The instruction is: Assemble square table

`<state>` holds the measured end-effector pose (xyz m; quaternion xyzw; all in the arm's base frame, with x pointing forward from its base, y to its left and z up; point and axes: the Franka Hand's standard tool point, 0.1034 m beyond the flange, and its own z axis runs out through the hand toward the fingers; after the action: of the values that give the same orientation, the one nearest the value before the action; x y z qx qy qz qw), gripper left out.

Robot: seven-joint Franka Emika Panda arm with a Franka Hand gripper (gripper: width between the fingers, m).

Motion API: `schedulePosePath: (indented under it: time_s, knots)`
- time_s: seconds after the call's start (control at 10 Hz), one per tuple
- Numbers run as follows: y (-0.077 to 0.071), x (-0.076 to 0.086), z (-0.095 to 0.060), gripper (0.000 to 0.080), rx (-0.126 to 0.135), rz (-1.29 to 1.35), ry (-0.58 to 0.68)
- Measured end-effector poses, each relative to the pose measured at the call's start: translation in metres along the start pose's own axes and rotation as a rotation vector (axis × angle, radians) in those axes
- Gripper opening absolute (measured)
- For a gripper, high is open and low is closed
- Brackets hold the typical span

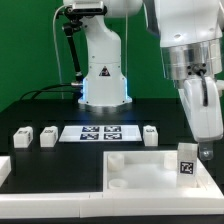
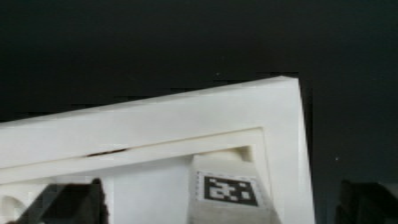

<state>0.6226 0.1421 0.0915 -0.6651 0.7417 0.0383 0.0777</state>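
Observation:
The square table's top [image 1: 130,178] is a large white slab with a raised rim, lying at the front of the black table. A round socket [image 1: 116,155] shows at its far corner. One white leg [image 1: 187,162] with a black-white tag stands upright at the slab's corner on the exterior view's right. My gripper [image 1: 204,150] hangs just above and beside that leg, open and holding nothing. In the wrist view the tagged leg [image 2: 226,188] rises from the slab's corner [image 2: 196,115] between my dark fingers [image 2: 68,205]. Three more legs [image 1: 22,138] [image 1: 47,134] [image 1: 151,133] lie behind the slab.
The marker board [image 1: 100,132] lies fixed between the loose legs, in front of the robot base [image 1: 103,75]. A white rail piece [image 1: 5,168] sits at the exterior view's left edge. A green wall stands behind.

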Motion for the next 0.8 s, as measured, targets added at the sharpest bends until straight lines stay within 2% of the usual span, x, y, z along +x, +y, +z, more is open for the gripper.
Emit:
schedulePosePath:
  time_s: [0.3,0.8]
  knots:
    - [0.028,-0.013,-0.002,0.0649,-0.025,-0.232,0.001]
    - [0.029,-0.014,-0.001,0.0649,-0.028,-0.563,-0.001]
